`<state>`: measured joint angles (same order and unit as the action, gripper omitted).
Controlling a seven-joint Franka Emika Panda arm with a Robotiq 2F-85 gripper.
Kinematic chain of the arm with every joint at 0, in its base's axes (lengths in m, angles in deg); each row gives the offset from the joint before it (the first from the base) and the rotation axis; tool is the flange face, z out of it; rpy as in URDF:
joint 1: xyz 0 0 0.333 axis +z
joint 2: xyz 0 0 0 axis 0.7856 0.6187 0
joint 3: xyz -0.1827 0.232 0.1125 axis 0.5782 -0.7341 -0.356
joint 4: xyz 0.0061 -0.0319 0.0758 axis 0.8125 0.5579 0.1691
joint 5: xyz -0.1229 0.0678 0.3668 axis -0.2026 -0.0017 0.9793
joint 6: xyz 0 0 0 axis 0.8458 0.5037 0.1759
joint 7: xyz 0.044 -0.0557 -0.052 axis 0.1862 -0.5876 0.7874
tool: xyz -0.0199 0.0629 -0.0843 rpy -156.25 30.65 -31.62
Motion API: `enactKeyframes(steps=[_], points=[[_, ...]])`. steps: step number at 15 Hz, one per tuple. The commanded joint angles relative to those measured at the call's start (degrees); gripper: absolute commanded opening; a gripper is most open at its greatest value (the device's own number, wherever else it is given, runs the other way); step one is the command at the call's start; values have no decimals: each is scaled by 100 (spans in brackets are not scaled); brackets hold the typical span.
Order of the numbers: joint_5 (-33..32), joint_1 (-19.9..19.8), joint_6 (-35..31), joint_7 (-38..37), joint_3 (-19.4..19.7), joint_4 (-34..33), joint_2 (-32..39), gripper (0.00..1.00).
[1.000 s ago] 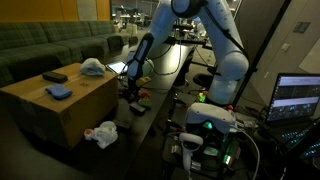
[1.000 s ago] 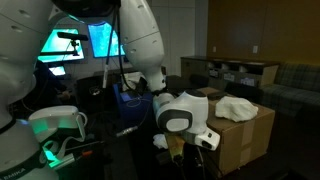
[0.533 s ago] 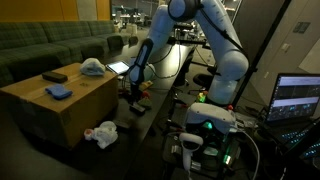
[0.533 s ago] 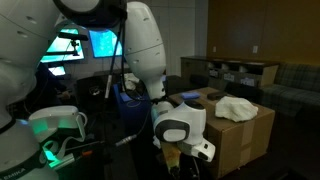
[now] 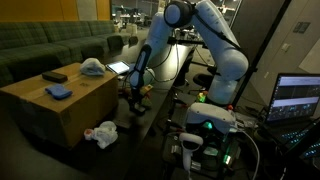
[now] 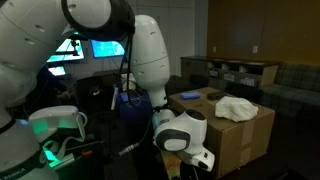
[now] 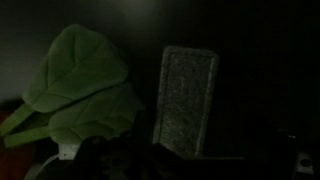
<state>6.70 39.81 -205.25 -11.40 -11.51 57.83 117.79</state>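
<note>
My gripper point(image 5: 130, 97) hangs low beside the cardboard box point(image 5: 62, 108), close to the table top, and appears open with nothing held. A crumpled white cloth point(image 5: 101, 133) lies on the table top in front of the box. The dark wrist view shows a green leafy soft toy point(image 7: 76, 96) at left and a grey speckled rectangular pad point(image 7: 187, 100) beside it; the fingers are lost in shadow. In an exterior view my bulky white wrist point(image 6: 180, 130) fills the foreground, hiding the jaws.
On the box top lie a blue cloth point(image 5: 60, 91), a dark flat object point(image 5: 54, 76) and a bluish cloth point(image 5: 92, 67); a white cloth point(image 6: 237, 108) shows from the opposite side. A green sofa point(image 5: 45, 45) stands behind. A lit laptop point(image 5: 297, 98) and the robot base point(image 5: 210, 125) are alongside.
The arm has swung its upper joints over and the wrist has sunk lower beside the box. The gripper has stayed open and empty.
</note>
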Motion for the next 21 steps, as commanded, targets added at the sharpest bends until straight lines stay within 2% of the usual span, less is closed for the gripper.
enactKeyframes(steps=[1,8,16,21], points=[[-15,-142,6,158,-76,-283,252,100],[35,-411,354,375,-195,-612,405,100],[31,-365,378,542,-530,-659,522,100],[-3,-302,426,562,-523,-578,532,100]])
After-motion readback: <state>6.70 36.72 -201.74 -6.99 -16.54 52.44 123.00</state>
